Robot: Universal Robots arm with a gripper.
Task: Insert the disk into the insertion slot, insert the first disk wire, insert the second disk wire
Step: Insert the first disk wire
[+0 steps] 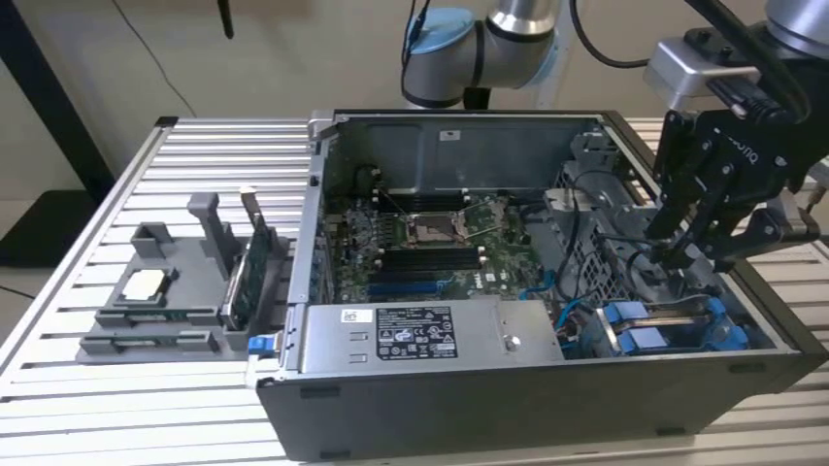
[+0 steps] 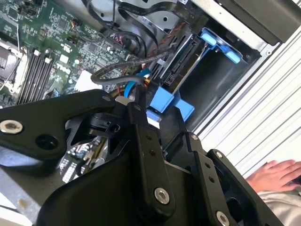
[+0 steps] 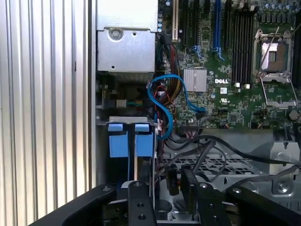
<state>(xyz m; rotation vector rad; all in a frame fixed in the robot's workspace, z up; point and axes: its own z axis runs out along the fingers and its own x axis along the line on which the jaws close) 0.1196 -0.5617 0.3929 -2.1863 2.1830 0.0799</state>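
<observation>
Holder (image 1: 162, 291) of grey plastic farthest from the jaws, at the exterior view's left on the ribbed table (image 1: 78, 388). Nearer, open computer case (image 1: 453, 146) with motherboard (image 1: 428, 238) and power supply (image 1: 428, 332). Gripper (image 1: 696, 254) over the case's right end, jaws drawn narrow; cannot tell whether pinching anything. Black cable (image 2: 127, 65) and blue cable (image 2: 136, 80) close by the jaws. Disk (image 3: 144, 143) in its blue carrier seated in the insertion slot (image 3: 221, 165), just below the jaws. Person's hand (image 2: 275, 175) outside the case, well apart.
</observation>
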